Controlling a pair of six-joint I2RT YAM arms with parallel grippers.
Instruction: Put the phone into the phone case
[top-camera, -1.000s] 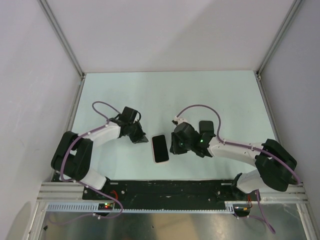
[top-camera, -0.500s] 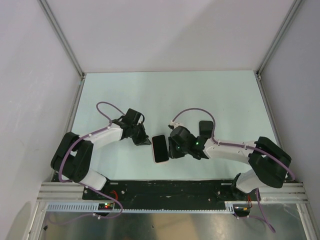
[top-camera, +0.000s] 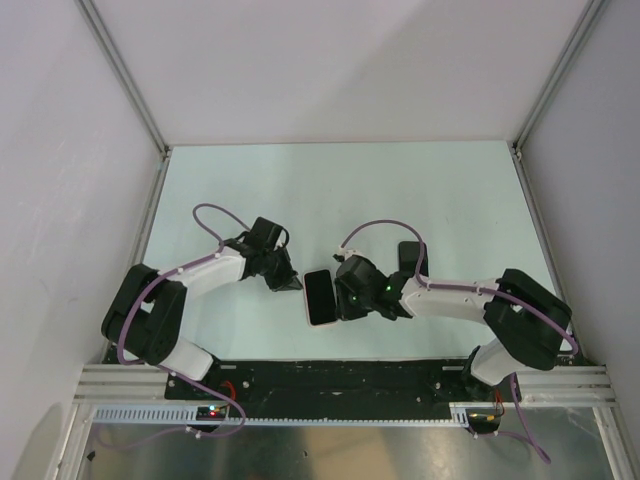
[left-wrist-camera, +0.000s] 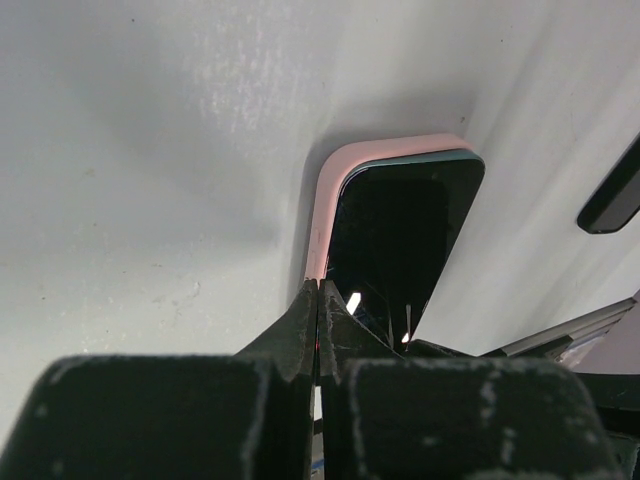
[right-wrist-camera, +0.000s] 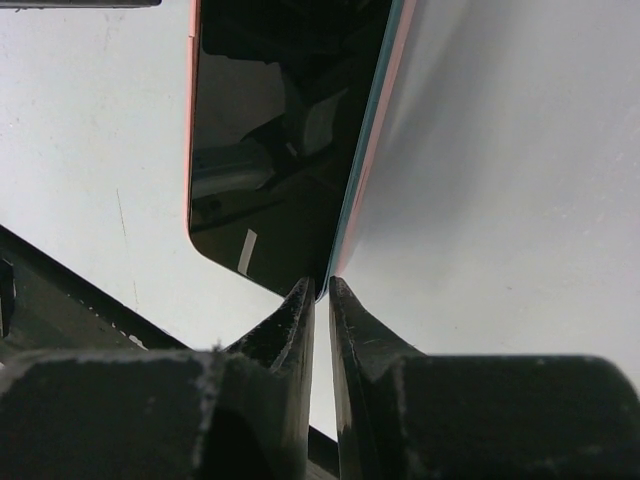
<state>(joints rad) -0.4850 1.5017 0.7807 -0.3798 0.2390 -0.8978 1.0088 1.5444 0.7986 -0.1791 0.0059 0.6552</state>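
Where the phone (top-camera: 320, 297) sits: flat on the counter (top-camera: 330, 190), screen up, between our two claws, and as far as we can tell it's inside the pink case (left-wrist-camera: 325, 190).
Left claw (top-camera: 290, 283): closed all the way, nothing in it, tips right at the case rim.
Right claw (top-camera: 345, 300): tips almost together with a thin slit, parked at the phone's edge. We can't tell if it's pinching or just pressing.
Progress: mostly done, we reckon. Pink wraps the one corner we see well.
Left to do: the right side shows teal beside the pink, so that edge may need snapping in.
Hard to see: the claws hide the phone's near end in the left wrist view, and from above the case is barely visible.
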